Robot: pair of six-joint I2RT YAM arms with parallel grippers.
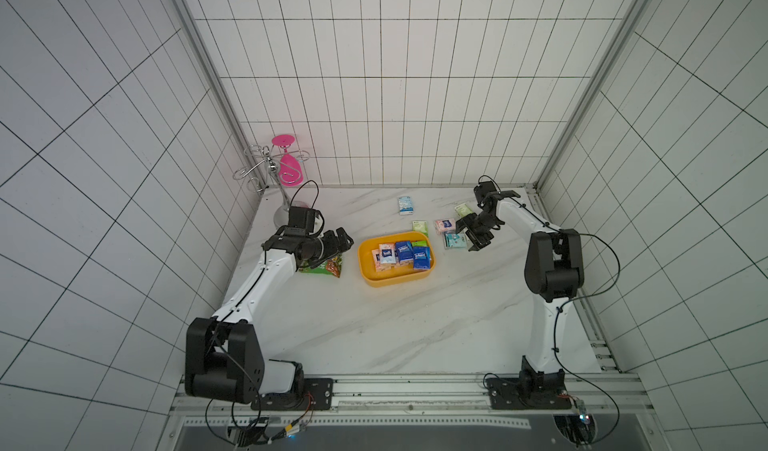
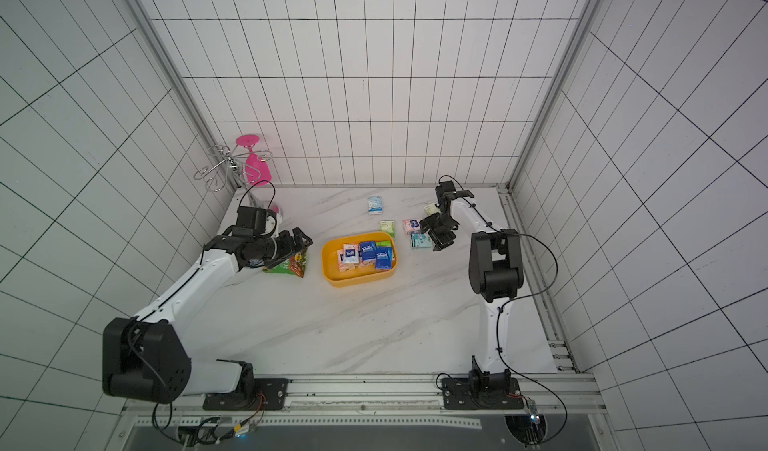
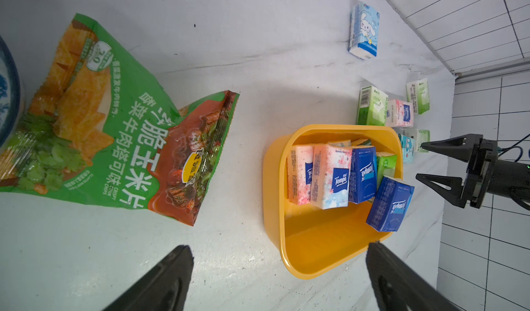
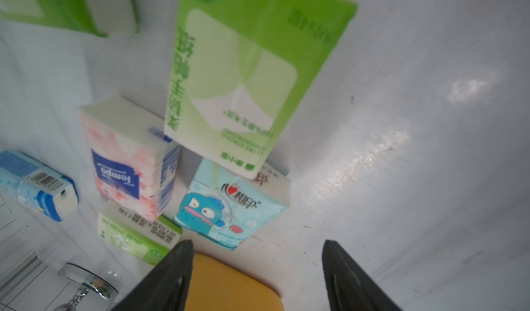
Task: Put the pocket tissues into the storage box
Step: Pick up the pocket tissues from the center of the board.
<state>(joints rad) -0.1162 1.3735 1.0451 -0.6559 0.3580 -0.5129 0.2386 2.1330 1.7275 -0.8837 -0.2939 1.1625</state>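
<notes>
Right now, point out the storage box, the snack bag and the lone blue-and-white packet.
storage box [image 3: 315, 238]: left wrist view, bare floor.
snack bag [image 3: 129, 129]: left wrist view, printed front.
lone blue-and-white packet [image 1: 405, 205]: in a top view, upper face.

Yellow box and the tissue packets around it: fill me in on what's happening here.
Two arms are packing tissues. Several pocket tissues sit in the storage box; six more lie on the table, mostly clustered off its far right corner. The right gripper hangs open and empty beside that cluster, by a teal packet with a green packet overlapping it. The left gripper is wide open and empty, near the snack bag on the box's other side.
</notes>
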